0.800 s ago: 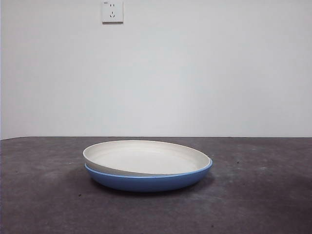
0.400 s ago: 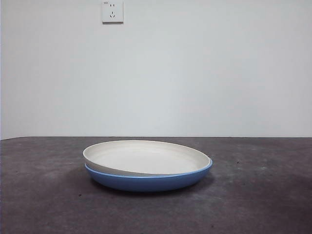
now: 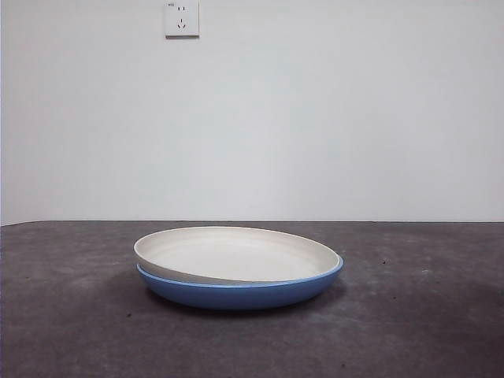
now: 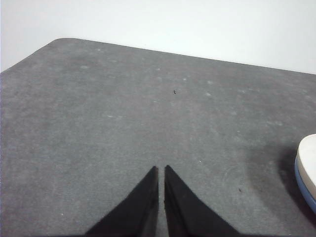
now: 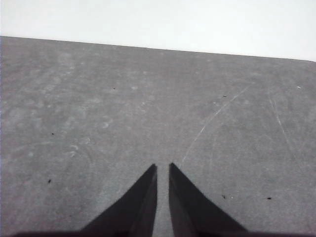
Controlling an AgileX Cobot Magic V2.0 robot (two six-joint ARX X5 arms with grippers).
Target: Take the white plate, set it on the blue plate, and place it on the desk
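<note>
White plate (image 3: pixel 236 256) sits inside blue plate (image 3: pixel 236 293) at middle of desk (image 3: pixel 425 331), tilted, one edge raised above blue rim. Left gripper (image 4: pixel 161 170) hangs over bare desk, jaws pressed nearly together, holding nothing; plates' edge just in view at side. Right gripper (image 5: pixel 162 168) over bare desk, jaws nearly together, empty. Wall socket (image 3: pixel 181 18) above.

Front view: low, near desk (image 3: pixel 71 331) height, level toward wall socket (image 3: pixel 181 18); blue plate (image 3: pixel 236 293) close and central. Left wrist view: angled down over bare desk, same blue plate's edge (image 4: pixel 305 190) shared with front view. Right wrist view: angled down, desk only, plate out of frame.
</note>
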